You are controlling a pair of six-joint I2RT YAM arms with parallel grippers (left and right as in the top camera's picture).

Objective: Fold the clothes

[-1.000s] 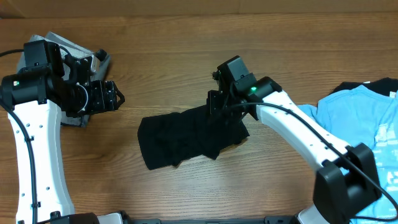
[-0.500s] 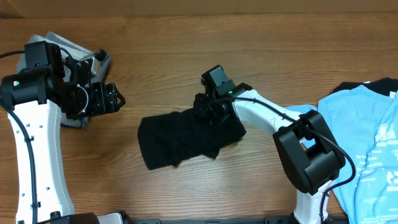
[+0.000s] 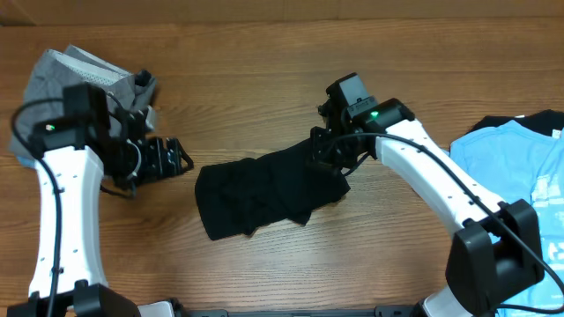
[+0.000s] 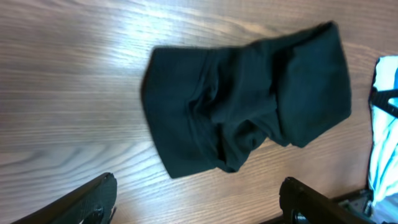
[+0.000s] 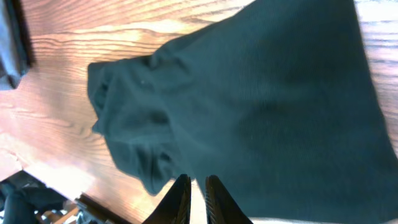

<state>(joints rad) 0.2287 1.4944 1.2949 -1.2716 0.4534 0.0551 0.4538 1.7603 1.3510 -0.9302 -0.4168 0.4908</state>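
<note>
Overhead: the crumpled black T-shirt (image 3: 264, 194) lies mid-tabletop (image 3: 264, 70). The grey shorts (image 3: 62, 75) sit at 10 o'clock and the light blue T-shirt (image 3: 511, 176) at 3 o'clock. The left gripper (image 3: 172, 158) hovers at the black shirt's 9 o'clock side, apart from it. The right gripper (image 3: 324, 158) is over the shirt's 2 o'clock edge.

Left wrist: the left gripper (image 4: 199, 205) is spread wide and holds nothing. The black T-shirt (image 4: 249, 106) lies toward 12 o'clock.

Right wrist: the right gripper (image 5: 198, 199) is nearly clenched, with only a sliver between its fingers and no cloth in it. The black T-shirt (image 5: 261, 106) lies beneath.
</note>
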